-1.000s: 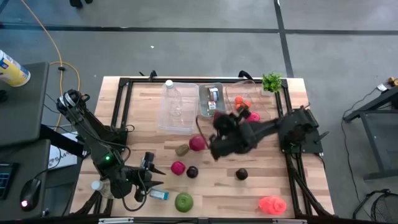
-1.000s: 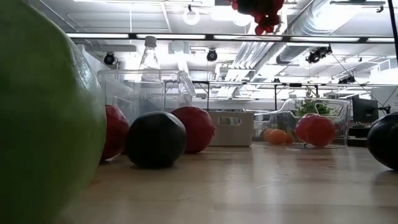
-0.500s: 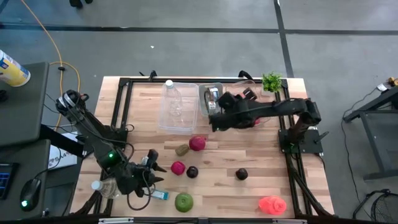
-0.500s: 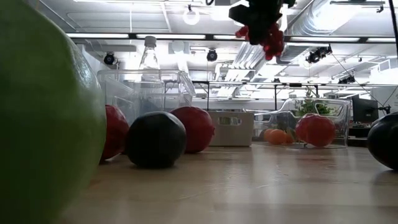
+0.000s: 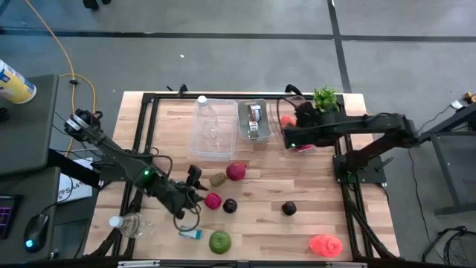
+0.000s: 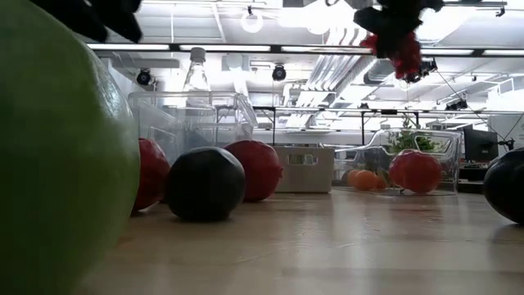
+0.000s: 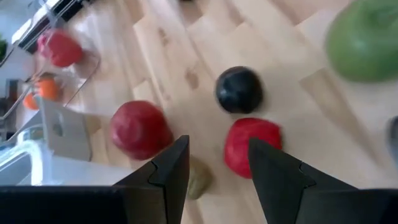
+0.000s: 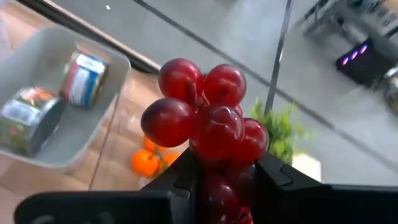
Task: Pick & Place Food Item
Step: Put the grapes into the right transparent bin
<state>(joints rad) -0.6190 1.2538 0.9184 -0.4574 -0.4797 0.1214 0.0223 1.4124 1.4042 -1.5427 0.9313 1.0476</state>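
My right gripper (image 5: 291,138) is shut on a bunch of red grapes (image 8: 208,124) and hangs high over the clear container (image 5: 297,112) at the table's far right. The container holds oranges (image 8: 146,162) and a red fruit. In the low view the grapes (image 6: 401,49) show near the picture's top. My left gripper (image 5: 195,192) is open and hovers over the table's near-left middle. A magenta-red fruit (image 7: 252,146) lies on the wood just ahead of its fingers, beside a dark plum (image 7: 238,89). My right gripper pinches the grape bunch between its two fingers, on the bunch's lower berries (image 8: 217,180). The rest of the berries bulge out past the fingertips. The bunch is lifted clear, high above the table.
Loose on the wood lie a red apple (image 5: 236,171), an olive fruit (image 5: 217,179), a second dark plum (image 5: 289,209), a green apple (image 5: 220,241) and a pink item (image 5: 325,243). At the far edge stand a clear bin with a bottle (image 5: 212,126), a grey tray of cans (image 5: 253,119) and a green plant (image 5: 325,97).
My right gripper has carried the grapes from over the table's middle toward the far-right corner and now hangs over the clear container. My left gripper has moved from the near-left corner toward the table's middle, nearing the magenta-red fruit.
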